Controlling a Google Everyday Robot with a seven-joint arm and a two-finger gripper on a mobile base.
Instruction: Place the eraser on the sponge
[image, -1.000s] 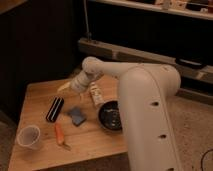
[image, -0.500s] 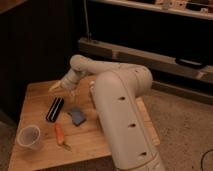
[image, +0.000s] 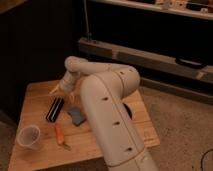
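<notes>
The eraser (image: 54, 109), a black oblong block with thin pale stripes, lies on the wooden table (image: 35, 95) left of centre. Just right of it sits the sponge (image: 77, 115), a small blue-grey pad, partly hidden by my white arm (image: 107, 115). The two are close but apart. My gripper (image: 57, 90) hangs at the end of the arm just above and behind the eraser's far end, over the table's back left area. Nothing is seen held in it.
A clear plastic cup (image: 28, 136) stands at the front left corner. An orange carrot-shaped item (image: 60, 135) lies in front of the eraser. A round black pan (image: 128, 112) shows partly behind my arm on the right. Dark shelving (image: 150, 30) stands behind the table.
My arm has swung left, hiding most of the pan. The gripper has moved a little left and down toward the eraser's far end. The objects have not moved.
</notes>
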